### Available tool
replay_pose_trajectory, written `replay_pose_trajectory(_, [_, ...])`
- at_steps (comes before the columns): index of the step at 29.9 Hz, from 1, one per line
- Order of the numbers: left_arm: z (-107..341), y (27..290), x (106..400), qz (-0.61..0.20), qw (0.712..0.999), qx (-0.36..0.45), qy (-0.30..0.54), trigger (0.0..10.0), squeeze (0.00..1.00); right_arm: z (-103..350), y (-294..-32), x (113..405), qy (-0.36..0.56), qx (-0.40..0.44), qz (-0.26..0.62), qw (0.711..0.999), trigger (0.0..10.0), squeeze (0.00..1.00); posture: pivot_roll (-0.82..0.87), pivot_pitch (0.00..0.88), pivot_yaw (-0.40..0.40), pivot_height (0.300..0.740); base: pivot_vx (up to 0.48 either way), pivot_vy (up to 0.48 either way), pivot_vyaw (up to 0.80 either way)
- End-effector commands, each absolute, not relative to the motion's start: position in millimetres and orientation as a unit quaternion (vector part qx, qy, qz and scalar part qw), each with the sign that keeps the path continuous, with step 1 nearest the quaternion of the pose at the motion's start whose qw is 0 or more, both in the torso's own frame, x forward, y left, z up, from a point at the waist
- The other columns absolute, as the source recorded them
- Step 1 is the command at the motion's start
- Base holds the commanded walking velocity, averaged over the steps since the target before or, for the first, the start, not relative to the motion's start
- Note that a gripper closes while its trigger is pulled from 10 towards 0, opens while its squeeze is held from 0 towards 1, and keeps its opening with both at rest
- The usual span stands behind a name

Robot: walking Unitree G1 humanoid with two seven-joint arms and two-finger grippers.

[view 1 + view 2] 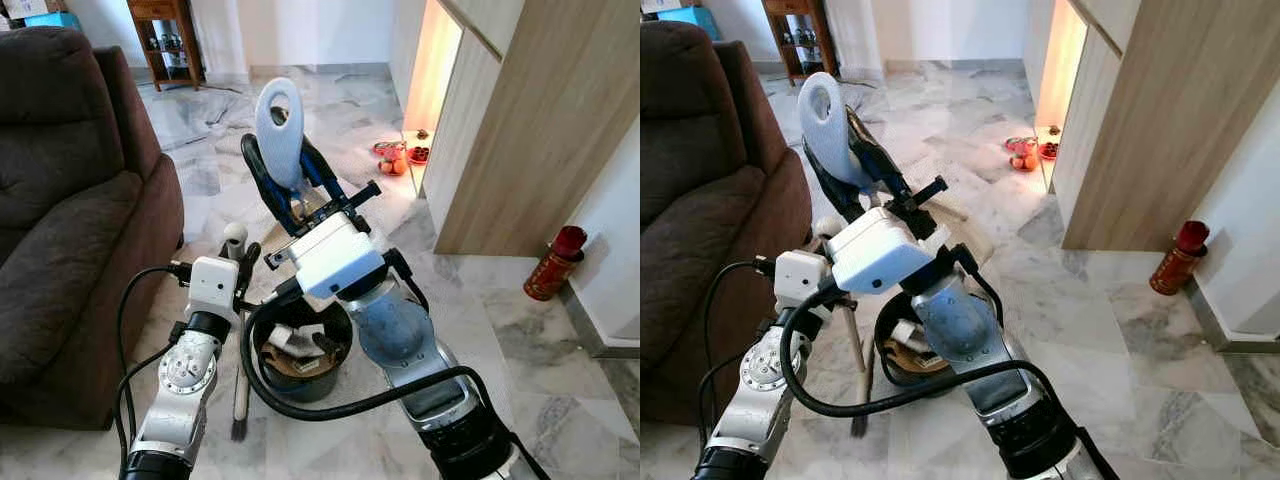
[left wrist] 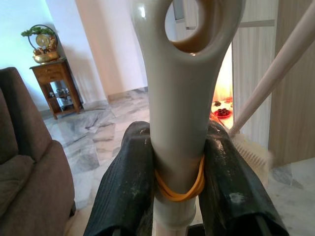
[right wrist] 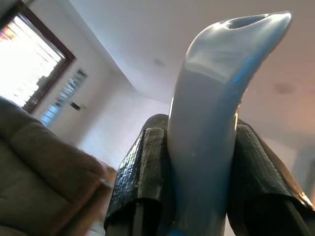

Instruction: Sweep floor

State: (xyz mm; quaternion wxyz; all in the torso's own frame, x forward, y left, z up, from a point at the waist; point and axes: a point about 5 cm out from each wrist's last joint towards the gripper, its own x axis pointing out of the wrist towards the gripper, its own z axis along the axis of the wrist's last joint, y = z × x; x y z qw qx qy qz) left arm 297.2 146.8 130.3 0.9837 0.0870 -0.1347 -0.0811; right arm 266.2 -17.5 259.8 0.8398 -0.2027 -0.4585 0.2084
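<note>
Left arm [image 1: 185, 385]: silver cast housing, round joint disc ringed with small screws, white boxy wrist module at 12 o'clock of it. Black cable loops out at 9 o'clock of the forearm. Right arm [image 1: 400, 345]: bigger white wrist block, rounded grey-blue joint cap, black collar near the bottom edge, thick black hose curving under it. Fingers [image 2: 129, 191]: black, textured rubbery pads, scuffed with pale specks.

Both head cameras look forward and down, sharing the sofa [image 1: 70, 200] and marble floor [image 1: 560, 350]. Each wrist camera looks closely along its own fingers.
</note>
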Motion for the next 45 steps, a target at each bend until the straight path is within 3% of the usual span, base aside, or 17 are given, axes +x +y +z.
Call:
replay_pose_trajectory(1, [140, 147, 300, -0.081, 0.980, 0.091, -0.159, 10.0, 0.00, 277, -27, 269, -0.490, -0.225, 0.166, 0.826, 10.0, 0.00, 0.12, 0.039, 0.032, 0.740, 0.000, 0.000, 0.00])
replay_pose_trajectory(6, [140, 148, 300, -0.081, 0.980, 0.092, -0.159, 10.0, 0.00, 277, -51, 285, -0.473, -0.256, 0.112, 0.836, 10.0, 0.00, 0.12, 0.041, 0.033, 0.740, 0.000, 0.000, 0.00])
replay_pose_trajectory(9, [140, 149, 299, -0.080, 0.980, 0.092, -0.158, 10.0, 0.00, 264, -93, 307, -0.414, -0.283, 0.032, 0.865, 10.0, 0.00, 0.11, 0.043, 0.034, 0.740, 0.000, 0.000, 0.00])
replay_pose_trajectory(11, [140, 149, 299, -0.080, 0.980, 0.093, -0.158, 10.0, 0.00, 261, -99, 309, -0.405, -0.281, 0.020, 0.870, 10.0, 0.00, 0.11, 0.043, 0.034, 0.740, 0.000, 0.000, 0.00])
replay_pose_trajectory(13, [139, 150, 298, -0.080, 0.980, 0.093, -0.157, 10.0, 0.00, 244, -122, 318, -0.358, -0.240, -0.019, 0.902, 10.0, 0.00, 0.11, 0.043, 0.034, 0.740, 0.000, 0.000, 0.00])
replay_pose_trajectory(16, [139, 151, 296, -0.080, 0.980, 0.095, -0.156, 10.0, 0.00, 220, -136, 323, -0.320, -0.259, -0.037, 0.911, 10.0, 0.00, 0.12, 0.046, 0.037, 0.740, 0.000, 0.000, 0.00])
replay_pose_trajectory(20, [138, 153, 294, -0.079, 0.980, 0.096, -0.155, 10.0, 0.00, 197, -141, 325, -0.284, -0.274, -0.035, 0.918, 10.0, 0.00, 0.12, 0.048, 0.039, 0.740, 0.000, 0.000, 0.00])
replay_pose_trajectory(27, [136, 154, 288, -0.080, 0.981, 0.096, -0.151, 10.0, 0.00, 147, -151, 325, -0.204, -0.229, -0.051, 0.950, 10.0, 0.00, 0.13, 0.050, 0.039, 0.740, 0.000, 0.000, 0.00])
replay_pose_trajectory(45, [131, 155, 280, -0.077, 0.983, 0.079, -0.143, 10.0, 0.00, 119, -167, 330, -0.149, -0.152, -0.084, 0.973, 10.0, 0.00, 0.12, 0.044, 0.037, 0.740, 0.000, 0.000, 0.00])
